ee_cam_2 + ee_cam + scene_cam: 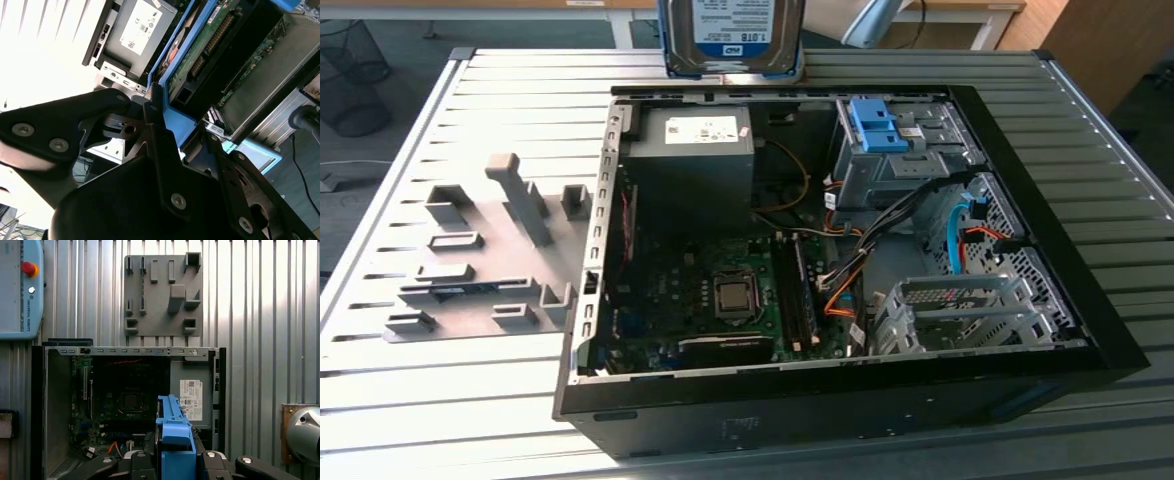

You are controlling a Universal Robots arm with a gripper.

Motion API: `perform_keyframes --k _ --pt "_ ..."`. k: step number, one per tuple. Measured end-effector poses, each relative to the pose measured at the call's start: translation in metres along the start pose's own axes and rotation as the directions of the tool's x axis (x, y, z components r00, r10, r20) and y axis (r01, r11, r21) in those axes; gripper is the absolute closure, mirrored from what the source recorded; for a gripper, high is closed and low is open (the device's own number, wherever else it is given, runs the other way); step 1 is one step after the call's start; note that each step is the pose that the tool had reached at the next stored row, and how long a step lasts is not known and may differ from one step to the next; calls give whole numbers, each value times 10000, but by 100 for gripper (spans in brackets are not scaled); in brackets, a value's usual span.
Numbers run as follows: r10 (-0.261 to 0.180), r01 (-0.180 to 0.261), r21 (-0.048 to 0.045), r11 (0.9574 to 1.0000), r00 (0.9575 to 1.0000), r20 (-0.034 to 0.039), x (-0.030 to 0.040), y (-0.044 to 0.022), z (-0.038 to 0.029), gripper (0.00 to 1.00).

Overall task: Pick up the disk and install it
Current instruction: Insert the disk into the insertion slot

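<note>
Claw [175, 125] pinched tight on the disk's [727, 35] blue frame, holding it upright in the air at the open computer case's [854, 420] power-supply [694, 150] edge.

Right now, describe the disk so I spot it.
Find the open black computer case on the slatted table. Above its far wall hangs the disk, clamped in the gripper. Unlike the blue bracket inside, it carries a white-and-blue label.

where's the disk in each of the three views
Exterior view: the silver hard drive in a blue plastic frame, upright at top centre.
Second wrist view: its green underside, gripped edge-on by the black hand.
First wrist view: its blue frame's edge, in the hand.
Shared landmark: the grey power supply box with white label.
</note>
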State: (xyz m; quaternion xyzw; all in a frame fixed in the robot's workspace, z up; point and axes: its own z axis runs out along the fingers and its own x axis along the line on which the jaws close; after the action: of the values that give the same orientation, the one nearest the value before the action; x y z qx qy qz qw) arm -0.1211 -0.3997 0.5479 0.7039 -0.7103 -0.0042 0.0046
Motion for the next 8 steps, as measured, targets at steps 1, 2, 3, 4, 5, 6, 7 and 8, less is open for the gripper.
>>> perform_keyframes --k 1,2,3,4,5,6,7,8 --pt "1 -1 0 10000 10000 1 20 1 1 63" --pt "3 -3 -1 10000 10000 -1 52 1 1 63" --pt "3 -3 0 10000 10000 0 89 0 3 63" --pt "3 -3 1 10000 10000 0 132 0 4 63" --pt "2 -2 1 10000 10000 1 172 0 5 63" --pt "2 -2 0 10000 10000 1 211 -1 7 63" --pt "1 -1 0 10000 10000 0 252 -1 8 63" --pt "1 -1 0 10000 10000 1 294 -2 10 63"
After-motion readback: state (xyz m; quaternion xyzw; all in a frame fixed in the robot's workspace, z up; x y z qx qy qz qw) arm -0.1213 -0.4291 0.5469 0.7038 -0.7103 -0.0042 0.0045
